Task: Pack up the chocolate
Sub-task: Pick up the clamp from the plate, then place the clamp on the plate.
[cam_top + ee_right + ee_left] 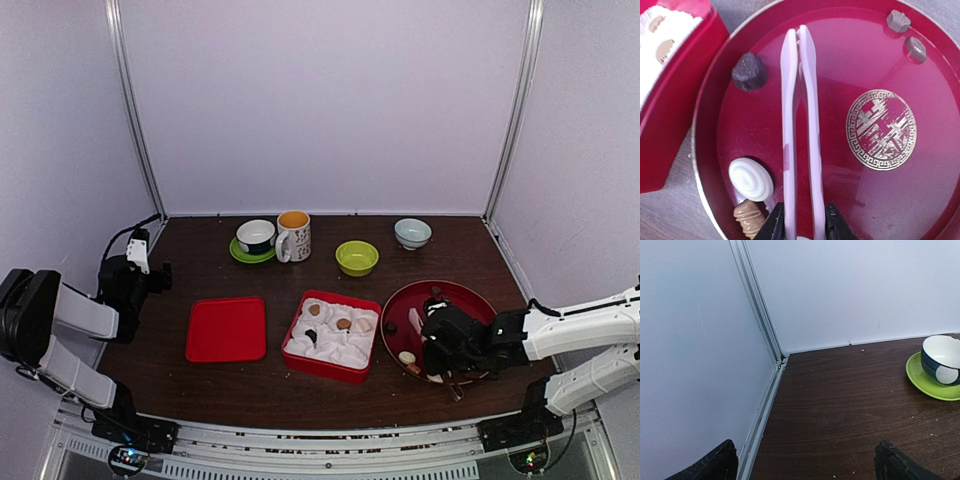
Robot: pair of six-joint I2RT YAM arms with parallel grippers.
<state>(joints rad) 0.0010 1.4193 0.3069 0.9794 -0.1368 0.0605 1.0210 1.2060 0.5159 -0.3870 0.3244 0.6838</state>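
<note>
The chocolate is split between two places. Several pieces lie on the round red plate [920, 190]: a dark one [749, 71], a white swirl [751, 178], a tan ridged one [749, 218] and two small greyish ones. Others sit in white paper in the red box [325, 367], such as a tan one [343, 323]. My right gripper [801, 220] hovers over the plate, shut on pink tongs [800, 100]. The tongs' arms are squeezed together with nothing between their tips. My left gripper [805, 465] stands open and empty at the table's far left, by the wall.
The red lid [226, 328] lies left of the box. Along the back stand a blue cup [256, 236] on a green saucer, a patterned mug [294, 235], a green bowl [357, 257] and a pale bowl [412, 233]. White walls enclose three sides.
</note>
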